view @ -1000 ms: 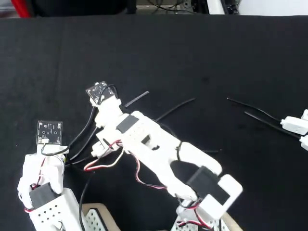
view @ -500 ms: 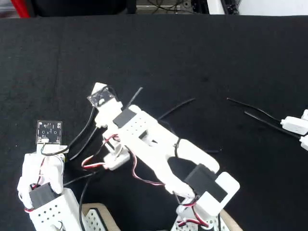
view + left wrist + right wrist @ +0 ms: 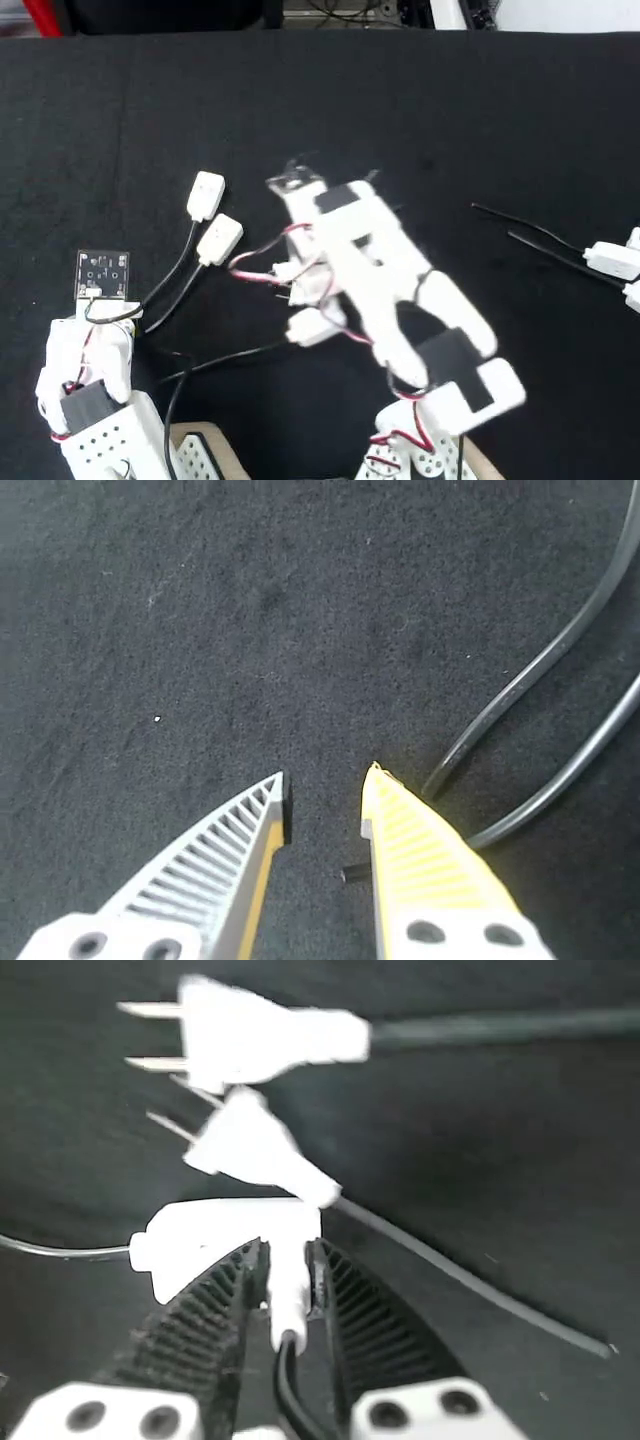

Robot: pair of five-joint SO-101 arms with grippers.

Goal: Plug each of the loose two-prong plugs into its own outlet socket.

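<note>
Mid-table, right of plug pair: my right gripper clamped on white plastic connector, black cable trailing back between fingers, likely for steady carry. Loose to its left: far white two-prong plug, near white two-prong plug. My left gripper near left, jaws apart, probably on standby.

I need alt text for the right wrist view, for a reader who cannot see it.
The right gripper is shut on a white connector with a black cord. Beyond its tips, on the black table, lie a white two-prong plug and a second plug of the same kind.
</note>
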